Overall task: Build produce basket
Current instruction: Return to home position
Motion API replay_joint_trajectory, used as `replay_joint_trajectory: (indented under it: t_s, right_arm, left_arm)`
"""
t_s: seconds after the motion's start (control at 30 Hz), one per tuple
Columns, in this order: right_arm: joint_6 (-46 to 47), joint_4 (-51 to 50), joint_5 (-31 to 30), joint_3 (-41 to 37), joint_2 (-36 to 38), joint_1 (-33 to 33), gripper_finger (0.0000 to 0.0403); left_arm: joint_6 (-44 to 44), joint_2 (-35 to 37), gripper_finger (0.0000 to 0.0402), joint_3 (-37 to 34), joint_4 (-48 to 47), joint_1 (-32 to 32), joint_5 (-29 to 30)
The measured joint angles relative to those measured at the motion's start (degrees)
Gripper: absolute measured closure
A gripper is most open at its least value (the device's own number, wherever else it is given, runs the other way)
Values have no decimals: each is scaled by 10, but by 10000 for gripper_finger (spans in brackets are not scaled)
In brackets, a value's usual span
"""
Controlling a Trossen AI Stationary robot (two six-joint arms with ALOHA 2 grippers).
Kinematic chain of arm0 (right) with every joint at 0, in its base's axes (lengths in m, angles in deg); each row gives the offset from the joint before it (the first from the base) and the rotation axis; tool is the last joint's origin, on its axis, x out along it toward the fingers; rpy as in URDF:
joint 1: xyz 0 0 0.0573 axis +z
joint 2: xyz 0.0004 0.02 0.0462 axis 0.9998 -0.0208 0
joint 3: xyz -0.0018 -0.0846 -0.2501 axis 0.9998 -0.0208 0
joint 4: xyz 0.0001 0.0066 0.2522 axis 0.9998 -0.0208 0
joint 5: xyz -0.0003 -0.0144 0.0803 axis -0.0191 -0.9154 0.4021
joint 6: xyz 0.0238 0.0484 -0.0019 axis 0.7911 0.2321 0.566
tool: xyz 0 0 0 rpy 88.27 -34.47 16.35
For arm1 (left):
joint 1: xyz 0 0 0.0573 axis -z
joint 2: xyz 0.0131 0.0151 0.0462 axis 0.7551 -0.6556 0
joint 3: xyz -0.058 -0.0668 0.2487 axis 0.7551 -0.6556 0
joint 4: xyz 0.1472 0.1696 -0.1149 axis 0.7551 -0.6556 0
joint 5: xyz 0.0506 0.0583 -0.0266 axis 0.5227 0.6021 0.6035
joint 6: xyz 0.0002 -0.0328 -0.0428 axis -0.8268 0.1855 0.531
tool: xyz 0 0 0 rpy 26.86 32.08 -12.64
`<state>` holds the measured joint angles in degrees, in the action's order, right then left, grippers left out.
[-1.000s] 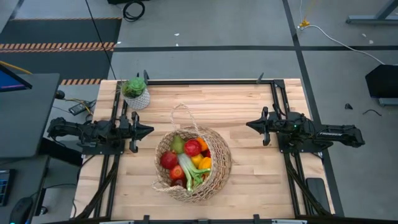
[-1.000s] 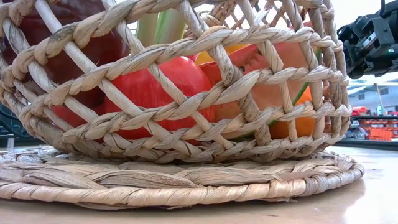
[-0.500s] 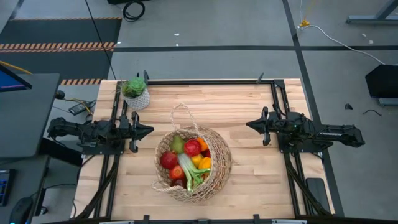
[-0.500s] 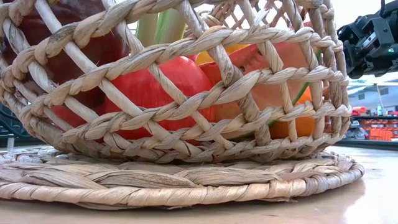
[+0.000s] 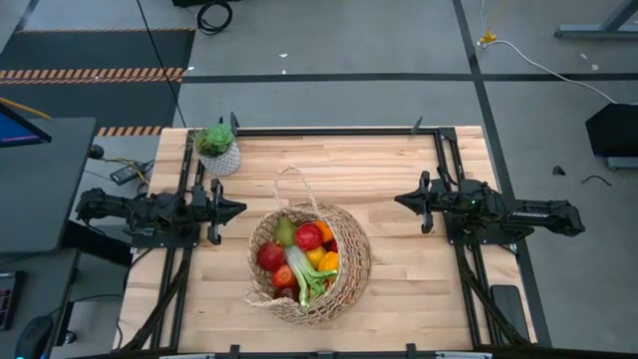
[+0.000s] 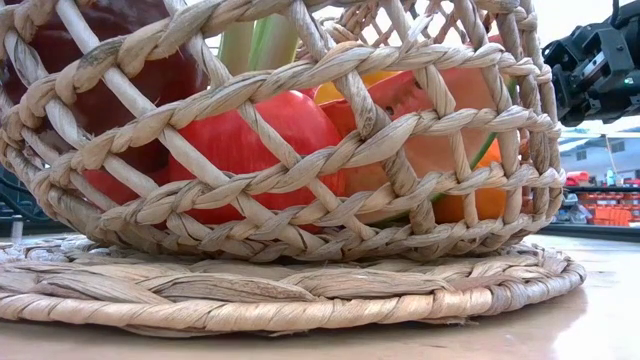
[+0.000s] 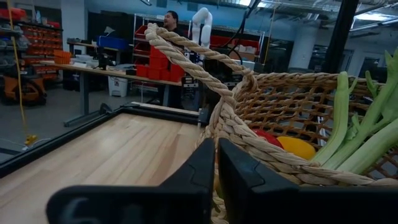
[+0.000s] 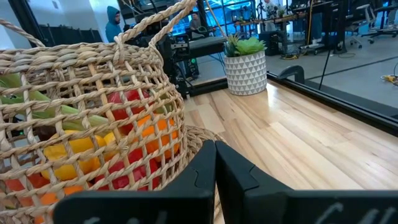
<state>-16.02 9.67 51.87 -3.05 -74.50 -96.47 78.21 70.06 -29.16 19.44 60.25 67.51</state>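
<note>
High view: 1 basket (image 5: 309, 261) just 6 o'clock of table (image 5: 419, 289) centre, produce (image 5: 299, 257) piled inside; 1 potted plant (image 5: 216, 148) at 11 o'clock; left gripper (image 5: 241, 208) at 9, right gripper (image 5: 398, 199) at 3, both apart from basket; the 2 wrist views show each gripper's fingers pressed together, holding nothing; low view shows 1 flat woven disc (image 6: 300, 290) under basket.
</note>
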Motion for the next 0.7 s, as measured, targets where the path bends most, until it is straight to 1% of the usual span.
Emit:
replay_joint_trajectory:
  t_s: [0.23,0.53,0.7]
  right_arm:
    - [0,0,0,0,0,0,391]
    - [0,0,0,0,0,0,391]
    - [0,0,0,0,0,0,391]
  left_arm:
    - [0,0,367,0,0,0,0]
    - [0,0,378,0,0,0,0]
    - [0,0,374,0,0,0,0]
